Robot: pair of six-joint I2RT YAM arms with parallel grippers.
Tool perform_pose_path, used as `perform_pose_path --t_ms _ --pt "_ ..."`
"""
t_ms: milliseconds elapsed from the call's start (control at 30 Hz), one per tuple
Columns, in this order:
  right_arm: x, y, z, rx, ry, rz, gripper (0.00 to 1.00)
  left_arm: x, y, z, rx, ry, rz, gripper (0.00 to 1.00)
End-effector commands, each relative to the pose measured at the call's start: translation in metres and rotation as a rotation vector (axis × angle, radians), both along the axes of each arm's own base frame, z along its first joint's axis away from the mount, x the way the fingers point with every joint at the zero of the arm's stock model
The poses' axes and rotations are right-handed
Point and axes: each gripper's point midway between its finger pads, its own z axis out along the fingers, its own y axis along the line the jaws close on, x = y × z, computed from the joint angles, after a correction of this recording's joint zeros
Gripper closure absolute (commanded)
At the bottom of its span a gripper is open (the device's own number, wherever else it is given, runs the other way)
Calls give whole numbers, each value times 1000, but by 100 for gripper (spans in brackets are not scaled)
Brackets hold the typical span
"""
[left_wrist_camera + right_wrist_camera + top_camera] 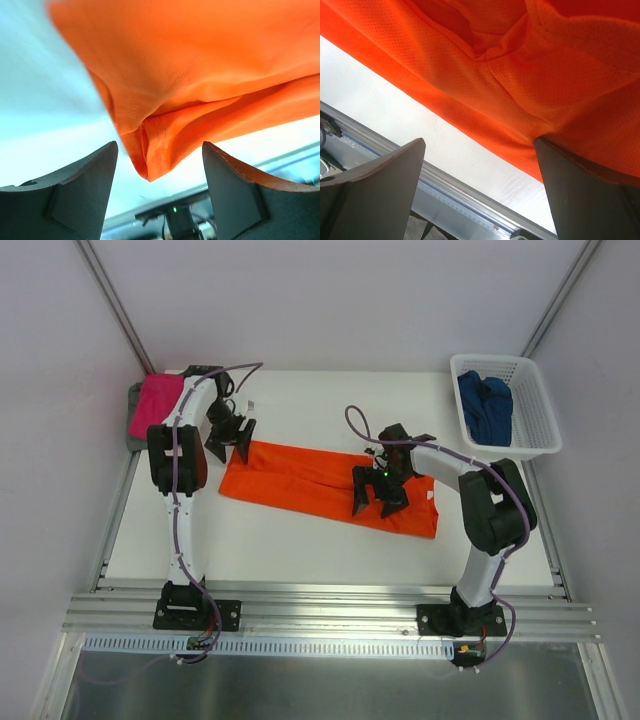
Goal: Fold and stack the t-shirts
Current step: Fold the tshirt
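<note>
A bright orange t-shirt (300, 480) lies folded into a long band across the middle of the white table (320, 400). My left gripper (228, 448) stands open at the band's back left corner. In the left wrist view that orange corner (155, 155) lies just beyond the gap between the fingers (80, 195), and neither finger touches it. My right gripper (377, 502) is open over the band's right part. There its right finger (590, 200) rests against the orange cloth's (545, 80) front edge. A magenta pink t-shirt (160, 400) lies on a grey one (133, 427) at the back left.
A white lattice basket (540, 415) at the back right holds a dark blue t-shirt (485, 405). An aluminium rail (330, 605) with the arm bases runs along the near edge. Grey walls close in both sides.
</note>
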Motion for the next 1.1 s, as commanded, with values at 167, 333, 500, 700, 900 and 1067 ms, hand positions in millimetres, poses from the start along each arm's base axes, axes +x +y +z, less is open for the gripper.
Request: perform_pose_path --t_ms 167,333,500,700,900,1067 --pt "-33 -25 -41 -141 87 58 0 0 0 17 1 10 22 32" --pt "-31 -24 -39 -139 76 59 0 -8 -8 9 -10 47 8 37" --pt "-33 -24 -38 -139 71 63 0 -8 -14 5 -30 58 14 51" --pt "-32 -23 -37 -138 66 66 0 -13 -18 -2 -55 95 23 68" --pt "-30 -21 -37 -137 64 67 0 -17 -16 2 -46 102 30 100" --pt "-30 -20 -36 -135 62 69 1 -12 -10 20 -25 44 45 100"
